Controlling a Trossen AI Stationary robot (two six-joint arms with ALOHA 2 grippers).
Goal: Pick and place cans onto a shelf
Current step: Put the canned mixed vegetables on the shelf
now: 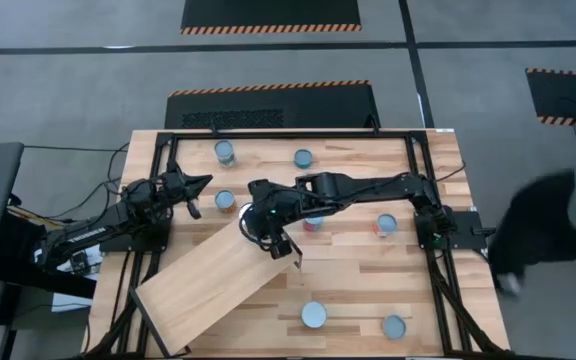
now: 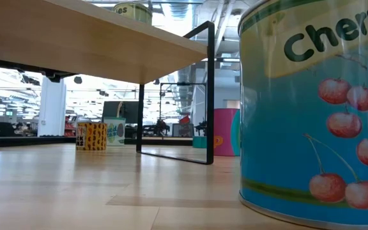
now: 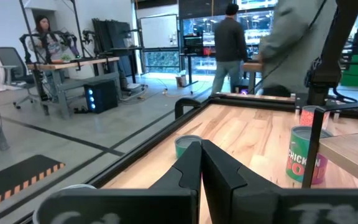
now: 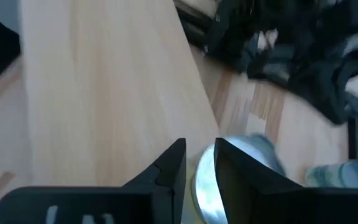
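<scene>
High view: the shelf (image 1: 218, 275), a pale plank board, lies slantwise across the near-left part of the table (image 1: 358, 265). The right gripper (image 1: 286, 248) hangs over the shelf's upper end, just above a can (image 1: 245, 221) whose round silver top shows at that end. I judge this to be the first can delivered; the fingers stand a little apart above it. Seven more cans remain on the table off the shelf: two (image 1: 225, 152) (image 1: 302, 158) beyond it, one (image 1: 225, 200) at its far-left side, two (image 1: 314, 222) (image 1: 386, 224) to its right under the arm, and two larger, whiter ones (image 1: 313, 315) (image 1: 394, 326) near the front edge. So most of the work is left. The left gripper (image 1: 194, 194) waits beside the shelf's far-left side, fingers pressed together.

Low view: a glossy teal tin with printed cherries (image 2: 315, 108) fills the right side. The shelf's smooth wooden underside (image 2: 75, 35) spans above on a thin dark metal frame (image 2: 208, 96), with one can rim (image 2: 133, 10) showing on top.

Left wrist view: closed dark fingers (image 3: 197, 168) point across the grained tabletop at a small teal can (image 3: 186, 146); a red-orange labelled can (image 3: 304, 155) stands behind a shelf leg.

Right wrist view: two matte black fingers (image 4: 197, 168) hang over a shiny metal lid (image 4: 205, 186) on the smooth board.
</scene>
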